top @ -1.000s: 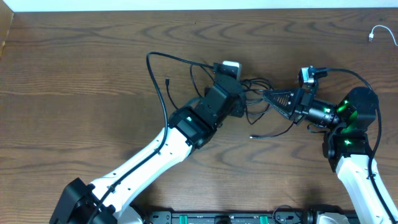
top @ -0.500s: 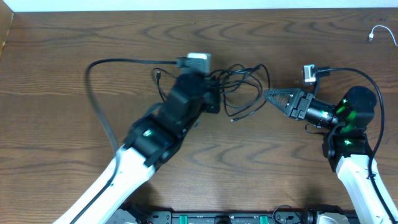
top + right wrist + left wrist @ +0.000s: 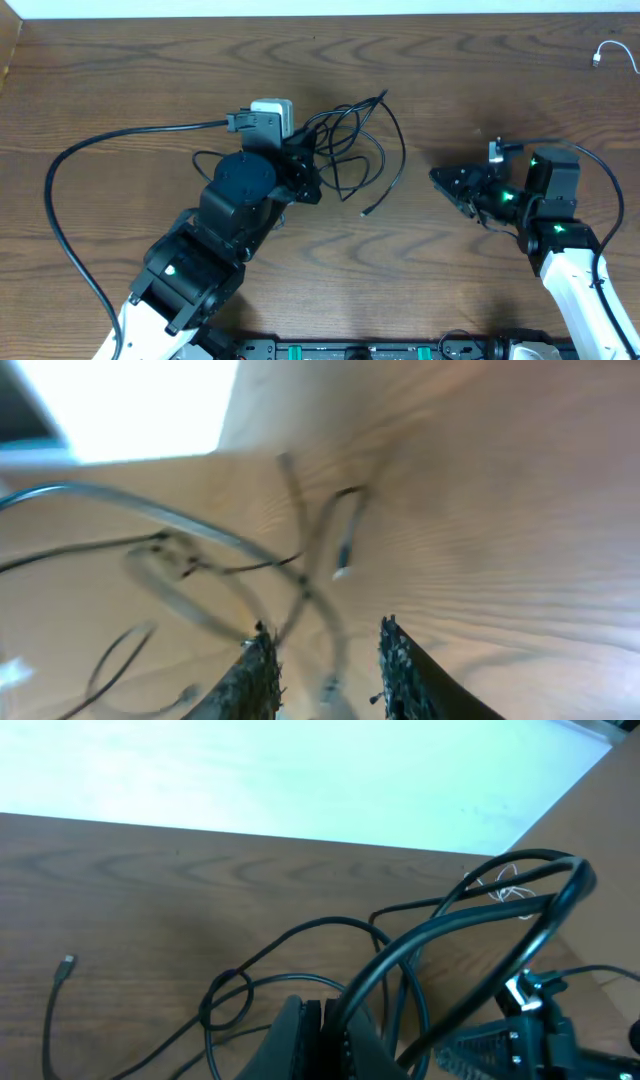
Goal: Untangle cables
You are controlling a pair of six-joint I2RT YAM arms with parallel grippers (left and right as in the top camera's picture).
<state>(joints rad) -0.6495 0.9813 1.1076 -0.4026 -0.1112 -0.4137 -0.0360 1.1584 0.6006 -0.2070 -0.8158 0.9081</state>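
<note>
Well, over on the left, the left gripper (image 3: 305,178) is pinched tight on the black cables (image 3: 355,140) at the edge of the knot. It looks to me like an anchor hold, pinning one side so the loops can be drawn out from the other. That arm rises from the near-left corner, wrist cocked toward the right. The tangle lies about mid-way across the table (image 3: 120,80), just right of those fingers, with one loose plug end (image 3: 366,211) trailing toward the near side. Farther right, well apart from the cords, the right gripper (image 3: 442,180) points leftward at them, jaws a little apart and holding nothing; its arm comes up from the near-right corner. A white cable (image 3: 612,53) sits alone by the far-right corner.
</note>
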